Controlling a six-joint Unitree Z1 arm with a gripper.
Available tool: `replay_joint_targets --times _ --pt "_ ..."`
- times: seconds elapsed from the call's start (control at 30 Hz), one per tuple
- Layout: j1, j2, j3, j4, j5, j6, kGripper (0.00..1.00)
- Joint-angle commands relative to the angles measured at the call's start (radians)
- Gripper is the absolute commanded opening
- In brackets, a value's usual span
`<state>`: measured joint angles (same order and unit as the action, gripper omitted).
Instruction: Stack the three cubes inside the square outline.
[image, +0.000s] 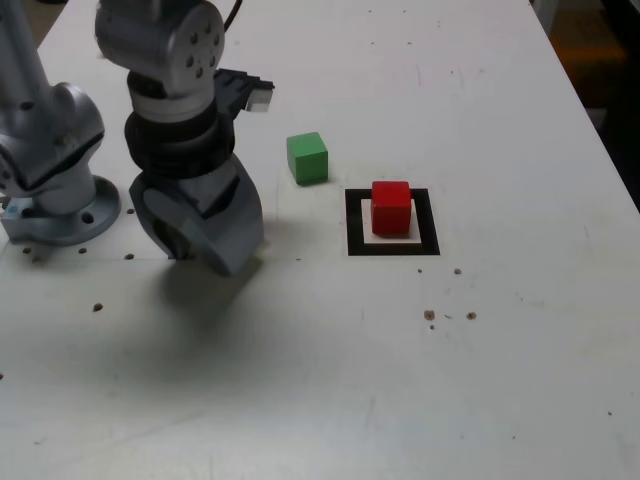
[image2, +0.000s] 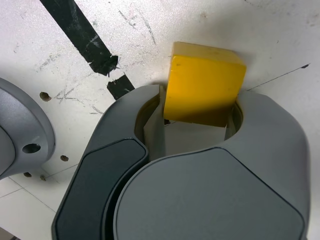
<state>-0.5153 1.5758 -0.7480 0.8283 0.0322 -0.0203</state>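
In the exterior view, going left to right: the gripper (image: 200, 235) is pointing down at the white table (image: 320, 400), near the arm base (image: 55, 200). The wrist view shows its jaws closing around the yellow cube (image2: 205, 90), with both pads pressing its sides; black tape bars (image2: 82, 35) are lying beside it. The green cube (image: 308, 157) is sitting free on the table, just beside the square outline (image: 392, 245). The red cube (image: 391, 207) is already resting inside the outline. Judged progress: one cube placed, two remaining to stack.
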Motion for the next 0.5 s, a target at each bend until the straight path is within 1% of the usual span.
replay_joint_targets --times 0.0,0.27,0.47 --pt "0.004 0.001 0.001 0.003 -0.003 -0.001 0.23" --pt "0.010 0.001 -0.014 0.003 -0.005 -0.015 0.21" --pt "0.013 0.004 -0.047 0.001 -0.002 -0.064 0.21"
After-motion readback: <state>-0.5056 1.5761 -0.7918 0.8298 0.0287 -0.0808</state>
